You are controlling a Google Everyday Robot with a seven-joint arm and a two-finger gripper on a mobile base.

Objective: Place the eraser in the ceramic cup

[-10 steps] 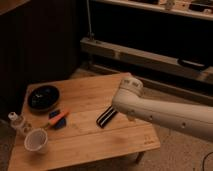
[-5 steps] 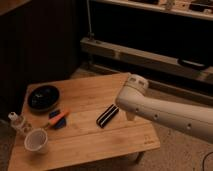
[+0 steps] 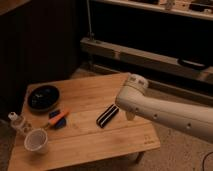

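Item one, nearest us: the ceramic cup [image 3: 36,141], white, upright, mouth open, well to the left of the eraser [image 3: 107,115] and nearer than it, at the front-left corner of the wooden table [image 3: 95,146]. Item two: a small clear bottle [image 3: 17,122] with a white cap, further left of the eraser than the cup, just behind it. Item three: a blue-and-orange item [image 3: 57,119], lying flat between cup and eraser. Item four: the eraser itself, black with pale stripes, flat on the boards and touching nothing, its long axis running from near-left to far-right. Item five: the gripper [image 3: 131,115], just to the right of the eraser's far end, largely hidden under the white arm [image 3: 165,116]; we record it as spread wide and holding nothing. We judge that the coming reach goes a little left, with the jaws closing across the eraser's short side, then a carry left and toward us to the cup. Item six: a black bowl [image 3: 43,96], left of and beyond the eraser. Item seven, farthest: dark metal shelving [image 3: 150,55] behind it all.
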